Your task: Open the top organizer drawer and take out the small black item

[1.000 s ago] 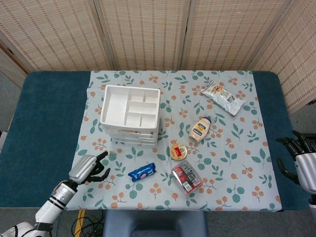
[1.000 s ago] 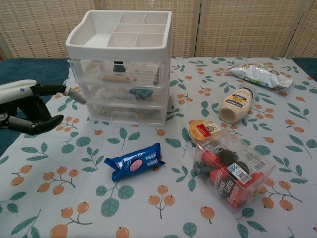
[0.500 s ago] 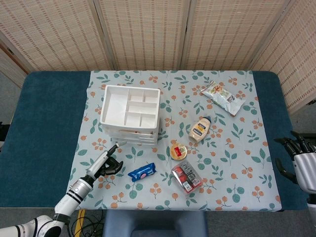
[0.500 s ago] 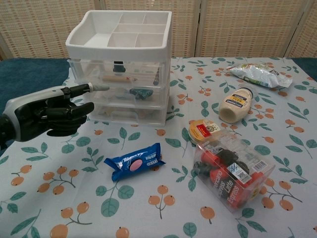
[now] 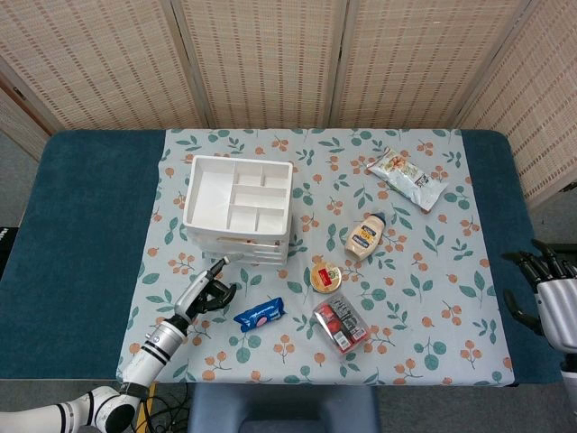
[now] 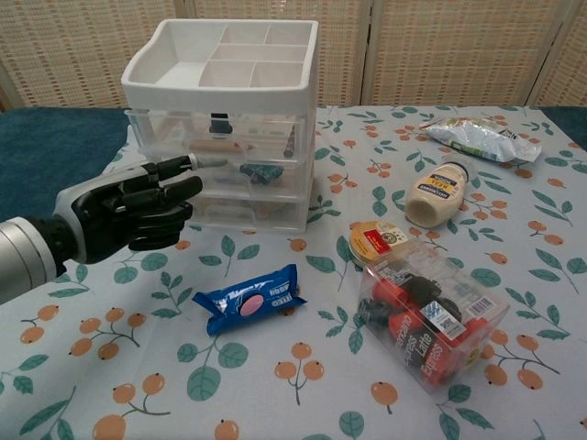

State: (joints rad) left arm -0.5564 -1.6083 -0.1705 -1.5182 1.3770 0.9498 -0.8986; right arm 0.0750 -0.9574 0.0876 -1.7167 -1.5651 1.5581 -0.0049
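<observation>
Several snacks point(image 6: 249, 306) beside organizer point(image 6: 223, 119).

White organizer point(image 5: 238, 207); blue cookie pack point(image 6: 249, 298); leaf-and-berry patterned tablecloth point(image 5: 424, 298).

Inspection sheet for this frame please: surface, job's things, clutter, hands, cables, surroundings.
Surface: dark blue table under a pale cloth printed with leaves and berries.
Job's things: white three-drawer plastic organizer, top drawer slightly open; small black item seen through the clear top drawer front.
Clutter: blue cookie packet, clear box of red capsules, round tan-lidded tub, mayonnaise bottle lying down, snack bag.
Hands: left hand raised near the drawer fronts, holding nothing, contact unclear; right hand at the table's right edge, fingers apart.
Cables: some under the front edge.
Surroundings: woven folding screens.
</observation>
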